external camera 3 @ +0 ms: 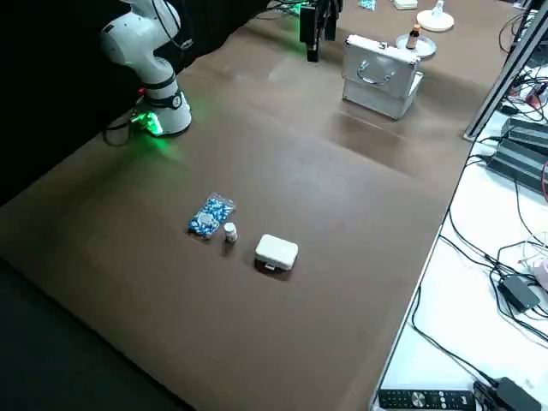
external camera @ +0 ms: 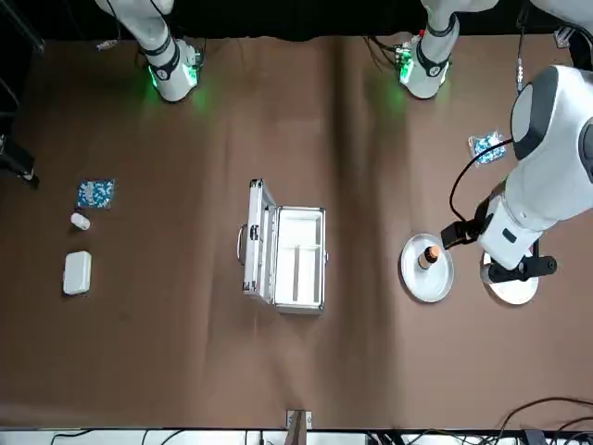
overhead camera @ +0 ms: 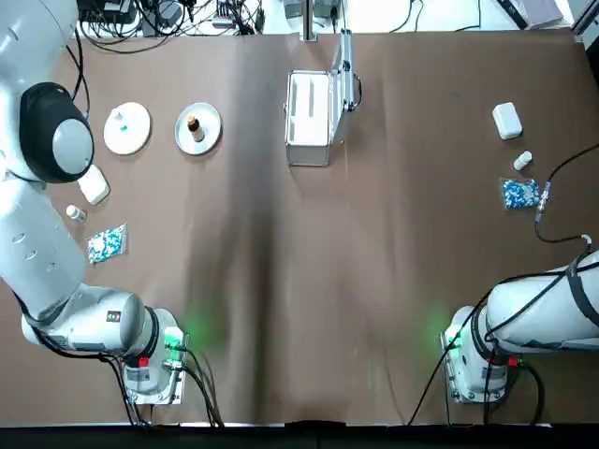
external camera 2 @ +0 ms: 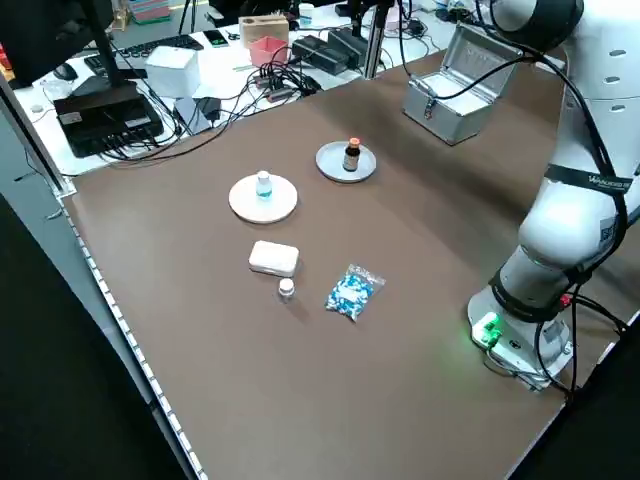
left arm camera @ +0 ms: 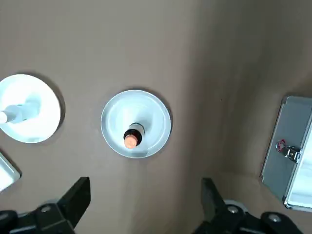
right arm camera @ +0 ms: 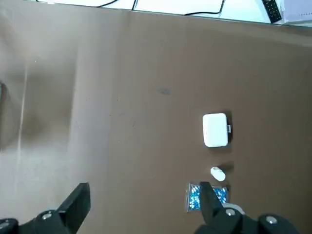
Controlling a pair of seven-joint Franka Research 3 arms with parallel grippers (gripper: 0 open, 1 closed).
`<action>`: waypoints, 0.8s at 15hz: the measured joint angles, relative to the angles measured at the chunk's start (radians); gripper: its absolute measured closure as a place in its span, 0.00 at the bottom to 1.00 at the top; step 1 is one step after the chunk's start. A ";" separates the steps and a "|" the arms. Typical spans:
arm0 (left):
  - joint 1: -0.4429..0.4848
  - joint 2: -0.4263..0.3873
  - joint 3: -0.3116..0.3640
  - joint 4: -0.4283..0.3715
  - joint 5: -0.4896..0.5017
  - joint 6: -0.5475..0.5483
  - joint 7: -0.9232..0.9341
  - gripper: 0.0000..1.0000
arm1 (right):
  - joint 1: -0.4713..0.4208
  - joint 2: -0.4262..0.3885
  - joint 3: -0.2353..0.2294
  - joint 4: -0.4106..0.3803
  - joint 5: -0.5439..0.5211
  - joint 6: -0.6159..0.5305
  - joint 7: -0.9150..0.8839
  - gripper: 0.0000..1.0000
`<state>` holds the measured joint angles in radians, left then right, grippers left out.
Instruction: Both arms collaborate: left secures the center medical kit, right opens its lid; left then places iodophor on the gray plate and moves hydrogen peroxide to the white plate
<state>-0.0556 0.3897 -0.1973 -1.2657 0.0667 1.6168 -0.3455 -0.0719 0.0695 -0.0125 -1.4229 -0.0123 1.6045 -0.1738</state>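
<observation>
Iodophor (left arm camera: 131,138) upright on gray plate (left arm camera: 157,118), beyond wide-open left pincer (left arm camera: 145,196), seemingly well apart.

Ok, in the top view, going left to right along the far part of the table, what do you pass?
White plate with hydrogen peroxide → gray plate with iodophor → open medical kit with raised lid → white box.

Overhead and front views both show the open case (overhead camera: 314,117).
</observation>
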 joint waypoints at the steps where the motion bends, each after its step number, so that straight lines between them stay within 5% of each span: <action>1: 0.002 0.000 0.000 0.000 0.000 0.000 0.000 0.00 | 0.000 0.000 0.000 0.000 0.000 -0.003 0.000 0.01; 12: 0.049 -0.047 -0.001 0.001 -0.003 -0.159 0.012 0.00 | -0.008 0.000 -0.001 0.000 0.000 -0.039 0.003 0.01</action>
<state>-0.0067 0.3422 -0.1979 -1.2649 0.0635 1.4575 -0.3338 -0.0795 0.0691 -0.0133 -1.4227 -0.0123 1.5651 -0.1713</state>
